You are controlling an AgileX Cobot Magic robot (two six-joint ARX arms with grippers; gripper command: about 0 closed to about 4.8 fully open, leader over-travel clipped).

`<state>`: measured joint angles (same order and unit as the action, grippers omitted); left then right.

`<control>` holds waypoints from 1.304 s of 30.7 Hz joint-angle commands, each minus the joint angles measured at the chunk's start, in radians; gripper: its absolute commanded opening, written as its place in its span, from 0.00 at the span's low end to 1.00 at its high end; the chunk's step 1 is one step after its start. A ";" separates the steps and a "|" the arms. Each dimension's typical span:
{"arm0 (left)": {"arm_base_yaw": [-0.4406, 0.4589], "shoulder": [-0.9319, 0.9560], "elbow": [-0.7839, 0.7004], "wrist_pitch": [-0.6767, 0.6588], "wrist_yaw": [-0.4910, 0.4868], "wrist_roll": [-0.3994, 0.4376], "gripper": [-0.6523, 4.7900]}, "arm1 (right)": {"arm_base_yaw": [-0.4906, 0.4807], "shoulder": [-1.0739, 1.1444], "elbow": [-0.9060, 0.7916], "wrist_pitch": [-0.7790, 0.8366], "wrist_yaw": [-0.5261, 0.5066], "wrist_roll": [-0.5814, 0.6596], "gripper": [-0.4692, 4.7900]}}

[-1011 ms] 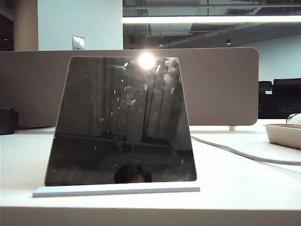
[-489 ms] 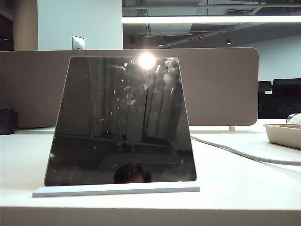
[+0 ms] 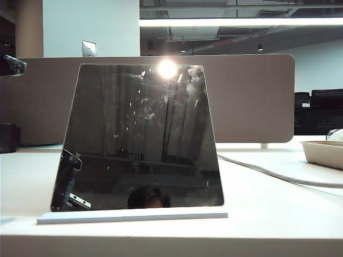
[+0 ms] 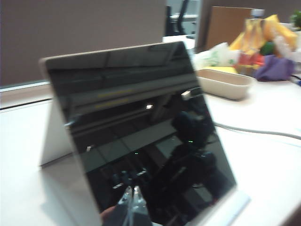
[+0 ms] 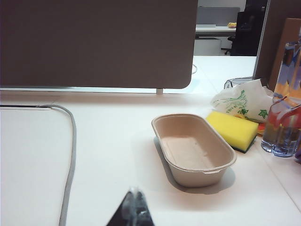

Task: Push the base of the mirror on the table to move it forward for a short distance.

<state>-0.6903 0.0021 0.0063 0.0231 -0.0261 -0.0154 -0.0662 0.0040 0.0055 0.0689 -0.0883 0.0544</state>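
The mirror (image 3: 139,139), a dark smudged trapezoid with a bright light spot, stands upright on its thin white base (image 3: 131,217) near the front edge of the table (image 3: 268,198). In the left wrist view my left gripper (image 4: 133,205) hangs close in front of the mirror (image 4: 141,122), fingertips pressed together and holding nothing. The base (image 4: 230,210) shows beside it. A dark part of the left arm (image 3: 10,64) pokes in at the exterior view's left edge. Off to the right, my right gripper (image 5: 134,205) is shut and empty above bare table, away from the mirror.
A brown divider panel (image 3: 252,101) runs behind the mirror. A grey cable (image 3: 278,176) lies across the table to the right. A beige tray (image 5: 193,148), a yellow sponge (image 5: 233,129), a plastic bag (image 5: 237,106) and a bottle (image 5: 284,117) sit at the right.
A dark part of the left arm has come in at the upper left of the exterior view, and its reflection now shows in the mirror's lower left. The mirror has not moved.
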 commanded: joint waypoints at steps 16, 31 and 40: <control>-0.013 0.000 0.001 0.008 0.004 0.005 0.12 | 0.001 0.000 0.005 0.073 -0.273 0.360 0.08; -0.013 0.000 0.001 0.008 0.004 0.004 0.12 | 0.001 0.024 0.216 0.318 -0.538 0.818 0.08; -0.013 0.000 0.001 0.008 0.004 0.004 0.12 | 0.002 0.269 0.442 0.125 -0.922 0.745 0.08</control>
<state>-0.7029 0.0021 0.0063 0.0227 -0.0257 -0.0154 -0.0658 0.2539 0.4236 0.2256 -0.9409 0.8230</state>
